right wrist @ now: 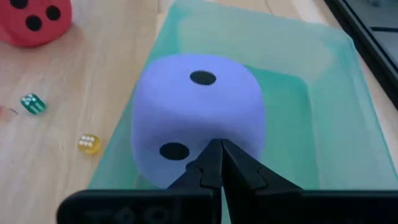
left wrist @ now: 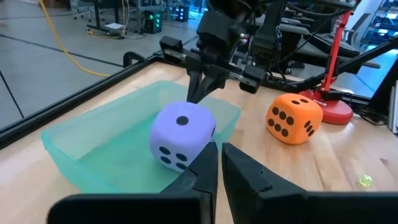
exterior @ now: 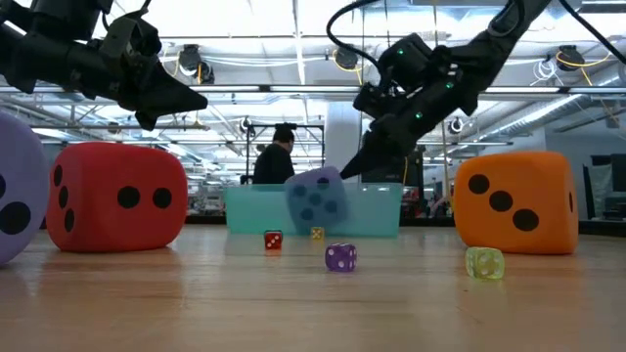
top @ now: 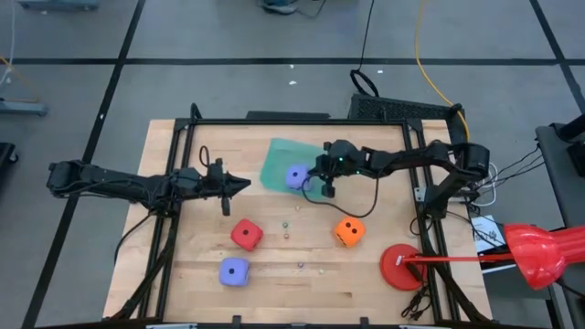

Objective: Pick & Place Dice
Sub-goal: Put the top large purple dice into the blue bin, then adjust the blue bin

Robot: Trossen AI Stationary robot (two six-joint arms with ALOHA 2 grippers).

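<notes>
A purple-blue die [top: 295, 177] sits tilted inside the green tray near its front side; it also shows in the low view [exterior: 318, 200]. My right gripper [right wrist: 219, 148] is shut, with its tips at this die. My left gripper [top: 243, 185] hangs shut above the table left of the tray, touching nothing. The red die [top: 246, 235], the orange die [top: 348, 231] and a second purple-blue die [top: 234, 270] rest flat on the wood nearer the front edge. My right gripper has its shut fingertips [left wrist: 196, 93] against the die's side toward the table's right, near its upper edge [right wrist: 211, 134]. The fingers slant down from the right. The die leans tilted with its lower part inside the tray.
A red round disc [top: 399, 267] with a red pole stands at the front right. Several tiny dice lie on the wood between the big ones, among them a purple one [exterior: 340, 257] and a yellow one [right wrist: 88, 144]. A black frame [top: 274, 122] borders the table. A person [exterior: 278, 156] stands far behind.
</notes>
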